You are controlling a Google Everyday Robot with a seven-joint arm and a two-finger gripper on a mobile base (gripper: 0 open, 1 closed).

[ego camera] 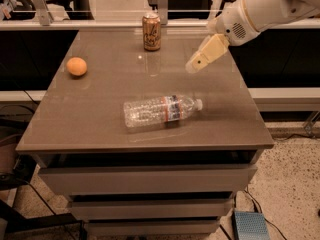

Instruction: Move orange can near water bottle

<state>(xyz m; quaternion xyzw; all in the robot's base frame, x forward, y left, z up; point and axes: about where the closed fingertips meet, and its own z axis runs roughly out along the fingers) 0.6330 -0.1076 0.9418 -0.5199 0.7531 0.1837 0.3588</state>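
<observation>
The orange can stands upright at the far edge of the brown table, near the middle. The water bottle lies on its side near the table's front, white cap pointing right. My gripper hangs above the table's right half, right of the can and beyond the bottle, touching neither. It holds nothing. The white arm reaches in from the upper right.
A round orange fruit sits on the table's left side. Drawers are under the tabletop. A rail and office chairs are behind the table. A blue box lies on the floor at the lower right.
</observation>
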